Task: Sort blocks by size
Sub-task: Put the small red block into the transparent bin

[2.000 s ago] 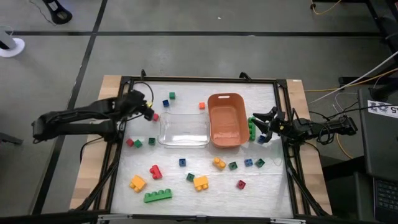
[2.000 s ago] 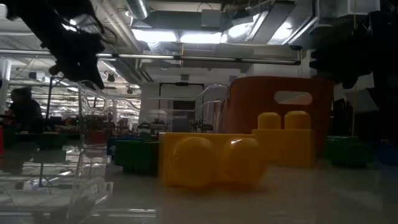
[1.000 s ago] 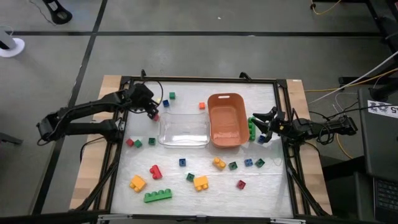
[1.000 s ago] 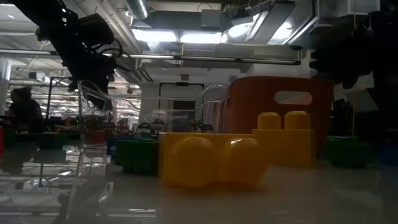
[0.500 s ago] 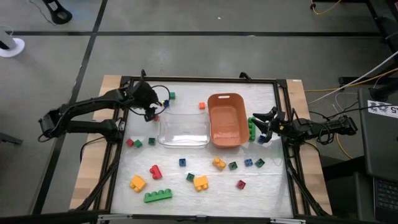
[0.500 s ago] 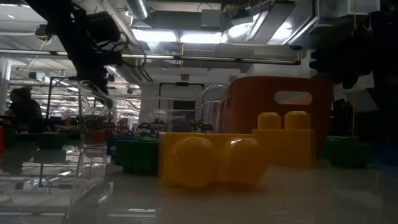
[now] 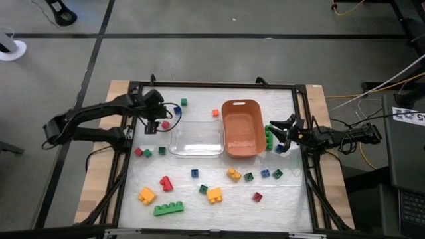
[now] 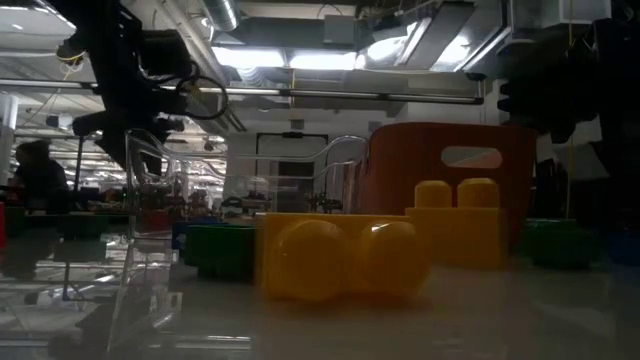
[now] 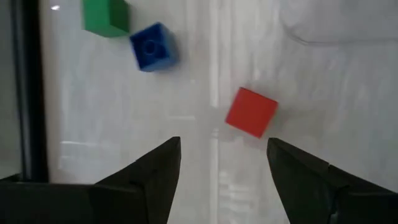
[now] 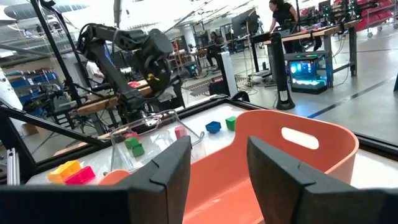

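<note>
The blocks lie scattered over the table, and the one nearest your left gripper is a small red cube lying just beside its fingertips, free on the surface. Your left wrist view shows what the overhead cannot: the two fingers stand wide apart with nothing between them, and the red cube sits beyond them, nearer one finger than the other, touching neither. Past it in that same view you see a blue cube and a green cube close together.

From above, the clear tray is just beyond the cube, away from the left gripper, with the orange bin touching or nearly touching its far side. Your right gripper waits beside the bin's other wall, next to a green brick; its fingers are partly spread and hold nothing, with the bin right ahead of them.

The low view adds only a large yellow brick up close, and a person off in the room.
</note>
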### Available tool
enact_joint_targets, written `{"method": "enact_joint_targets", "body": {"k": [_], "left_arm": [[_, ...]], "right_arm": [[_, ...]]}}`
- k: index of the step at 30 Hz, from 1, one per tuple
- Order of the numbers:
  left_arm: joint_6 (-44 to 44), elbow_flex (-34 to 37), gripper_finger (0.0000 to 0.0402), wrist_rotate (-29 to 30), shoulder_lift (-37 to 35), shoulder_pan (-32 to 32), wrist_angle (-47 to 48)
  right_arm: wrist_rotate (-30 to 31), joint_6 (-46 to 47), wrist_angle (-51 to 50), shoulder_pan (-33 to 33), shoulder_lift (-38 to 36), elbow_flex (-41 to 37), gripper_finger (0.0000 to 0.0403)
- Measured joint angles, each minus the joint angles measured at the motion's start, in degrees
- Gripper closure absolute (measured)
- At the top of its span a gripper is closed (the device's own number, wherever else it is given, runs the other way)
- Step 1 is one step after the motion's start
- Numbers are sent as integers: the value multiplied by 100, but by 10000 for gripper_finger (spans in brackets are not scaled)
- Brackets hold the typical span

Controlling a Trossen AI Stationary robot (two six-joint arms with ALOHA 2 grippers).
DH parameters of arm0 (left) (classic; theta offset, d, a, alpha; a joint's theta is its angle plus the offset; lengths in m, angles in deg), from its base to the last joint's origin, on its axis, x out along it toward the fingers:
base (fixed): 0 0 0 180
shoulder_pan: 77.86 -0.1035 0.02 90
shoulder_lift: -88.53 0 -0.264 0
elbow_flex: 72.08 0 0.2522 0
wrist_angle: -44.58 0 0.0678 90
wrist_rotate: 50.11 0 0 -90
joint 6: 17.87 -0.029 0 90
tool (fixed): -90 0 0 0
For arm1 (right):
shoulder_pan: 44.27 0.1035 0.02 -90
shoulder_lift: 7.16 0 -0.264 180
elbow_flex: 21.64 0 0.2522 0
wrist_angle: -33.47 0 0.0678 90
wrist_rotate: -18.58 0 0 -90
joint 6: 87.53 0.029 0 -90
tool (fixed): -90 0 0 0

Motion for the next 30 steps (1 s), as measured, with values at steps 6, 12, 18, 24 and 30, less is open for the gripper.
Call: {"method": "enact_joint_targets", "body": {"k": [6, 12, 18, 24, 30], "left_arm": [[-335, 53, 176, -90, 445, 0, -53], [-534, 57, 176, -100, 980, 105, -303], [-663, 57, 176, -113, 1366, 140, -549], [-783, 51, 176, -329, 1659, 140, -610], [-784, 53, 176, -419, 1835, 140, -981]], "right_arm": [[0, 8, -1, -1, 0, -1, 246], [0, 9, -1, 0, 0, 0, 246], [0, 8, -1, 1, 0, -1, 246], [0, 8, -1, -1, 0, -1, 246], [0, 8, -1, 0, 0, 1, 246]]}}
